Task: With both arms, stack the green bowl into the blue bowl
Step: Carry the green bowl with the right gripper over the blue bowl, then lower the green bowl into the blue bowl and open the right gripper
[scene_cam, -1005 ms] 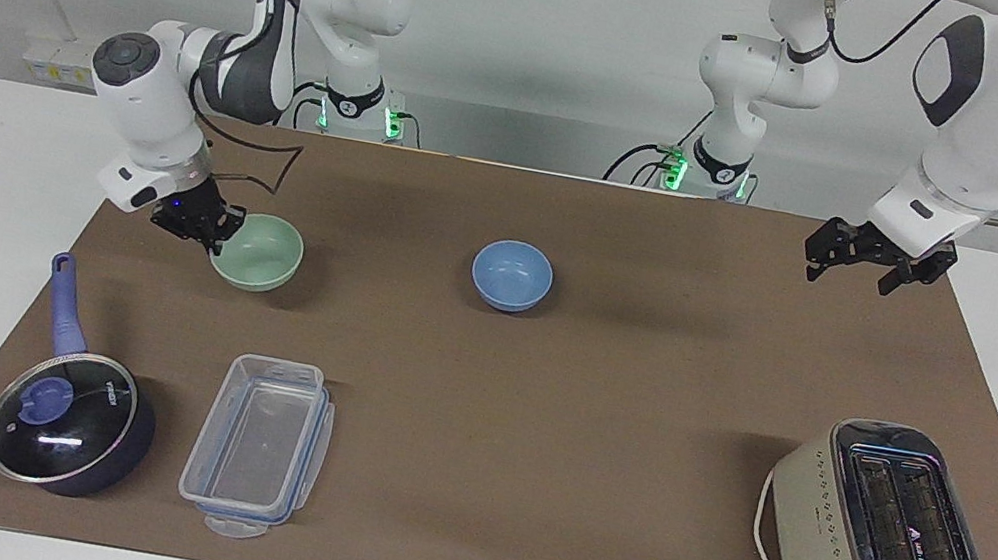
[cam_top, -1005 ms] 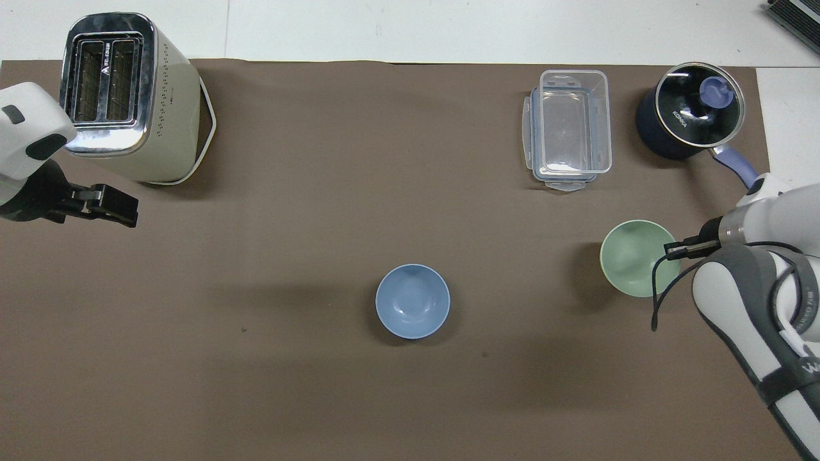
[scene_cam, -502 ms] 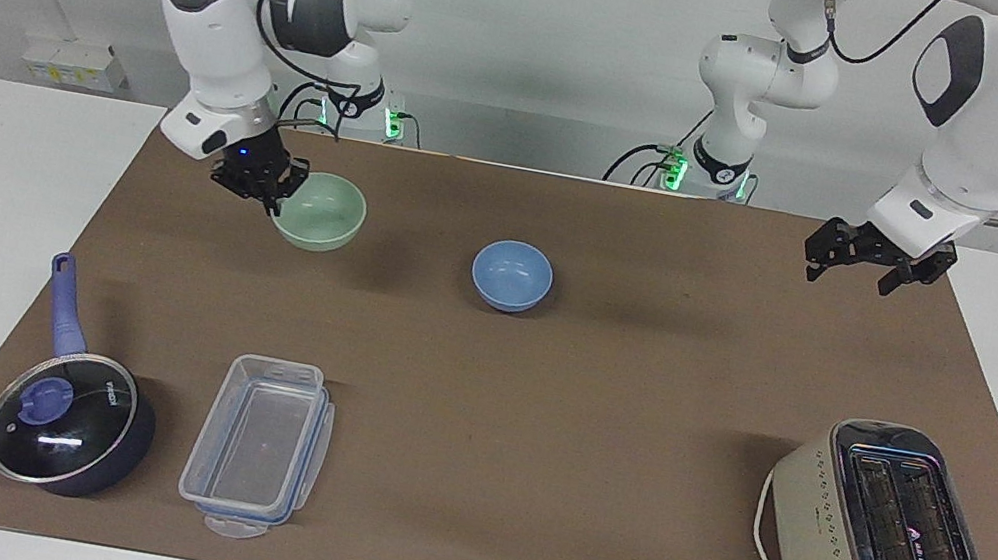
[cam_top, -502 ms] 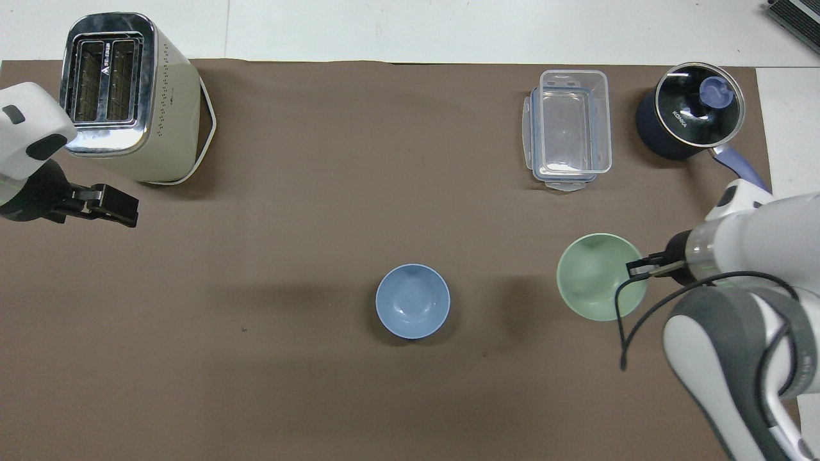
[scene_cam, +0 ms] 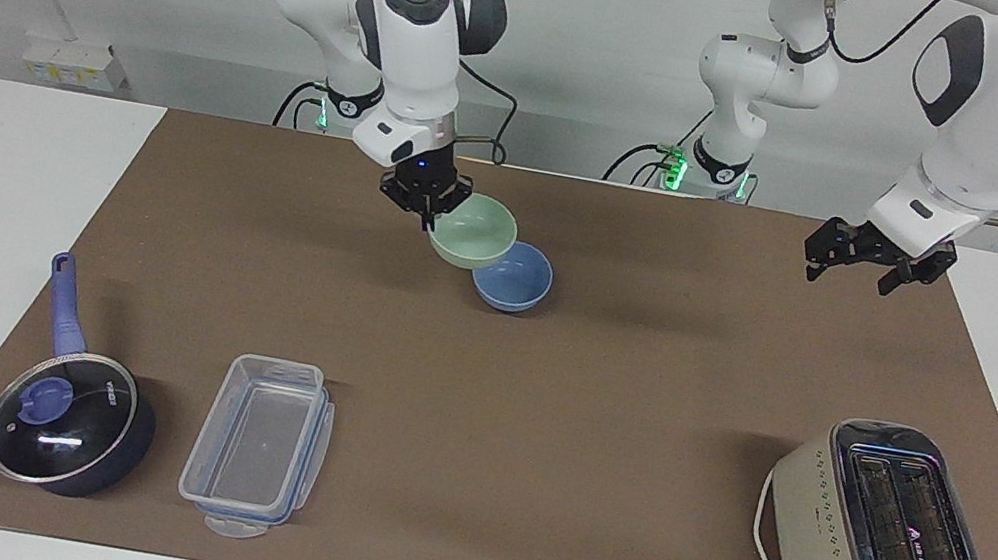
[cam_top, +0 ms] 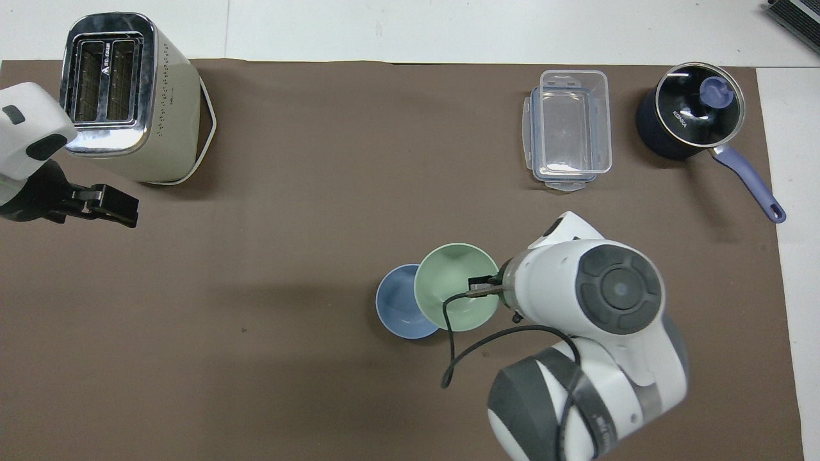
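**Green bowl carried across to the blue bowl's rim**

Within a second the right arm (scene_cam: 415, 53) had swung the green bowl (scene_cam: 472, 230) from the saucepan's end of the worktop to the middle, its jaws clenched on the bowl's rim throughout. The bowl hung tilted in the air, over the blue bowl's (scene_cam: 518, 285) edge. Read on the overhead view as a clock face, it overlapped the blue bowl from 3 o'clock and was not yet centred. The blue bowl had not shifted and sat on the mat near 6 o'clock. By my reading the carry was nearly done, and what remained was a short sideways move, a lowering and a release.

The left arm (scene_cam: 996, 100) had waited unmoved, its jaws apparently released and holding nothing, over the mat at 9 o'clock.

A brown paper mat (cam_top: 320, 160) covered the white worktop (cam_top: 448, 32). On it stood a toaster (cam_top: 128, 96) at 10 o'clock, a clear container (cam_top: 570, 128) at 1 o'clock and a lidded saucepan (cam_top: 688, 115) at 2 o'clock. A plain white wall rose behind the arms' bases
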`<state>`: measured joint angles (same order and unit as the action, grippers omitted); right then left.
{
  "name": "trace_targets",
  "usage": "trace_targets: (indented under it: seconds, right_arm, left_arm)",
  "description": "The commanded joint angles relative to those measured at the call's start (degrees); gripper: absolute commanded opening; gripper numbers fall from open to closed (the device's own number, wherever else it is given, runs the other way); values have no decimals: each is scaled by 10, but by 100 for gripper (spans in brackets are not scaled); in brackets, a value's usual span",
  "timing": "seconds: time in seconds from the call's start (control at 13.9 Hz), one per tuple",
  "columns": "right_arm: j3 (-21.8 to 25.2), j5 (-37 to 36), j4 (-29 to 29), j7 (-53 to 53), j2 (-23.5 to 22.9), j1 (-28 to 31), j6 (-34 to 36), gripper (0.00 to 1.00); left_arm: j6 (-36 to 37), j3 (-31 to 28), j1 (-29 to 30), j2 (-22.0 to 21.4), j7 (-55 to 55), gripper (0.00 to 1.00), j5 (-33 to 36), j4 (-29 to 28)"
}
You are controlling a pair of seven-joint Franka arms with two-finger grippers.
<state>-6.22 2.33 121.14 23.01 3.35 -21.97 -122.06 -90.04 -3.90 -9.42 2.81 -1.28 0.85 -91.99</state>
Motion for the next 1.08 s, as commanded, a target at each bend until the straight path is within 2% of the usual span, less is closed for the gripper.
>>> trace_targets:
  seconds: [0.0,0.14,0.5,1.0]
  right_arm:
    - [5,9,-11,19,-32,-20,-5,0]
    - [4,10,-11,43,-49,-31,-27,0]
    - [2,12,-2,36,-69,-35,-34,0]
    - [2,65,12,13,-85,-44,-65,0]
  left_arm:
    - [-1,3,5,-9,-7,100,8,-10]
    - [-1,3,5,-9,-7,100,8,-10]
    - [-1,3,5,-9,-7,100,8,-9]
    - [-1,3,5,-9,-7,100,8,-10]
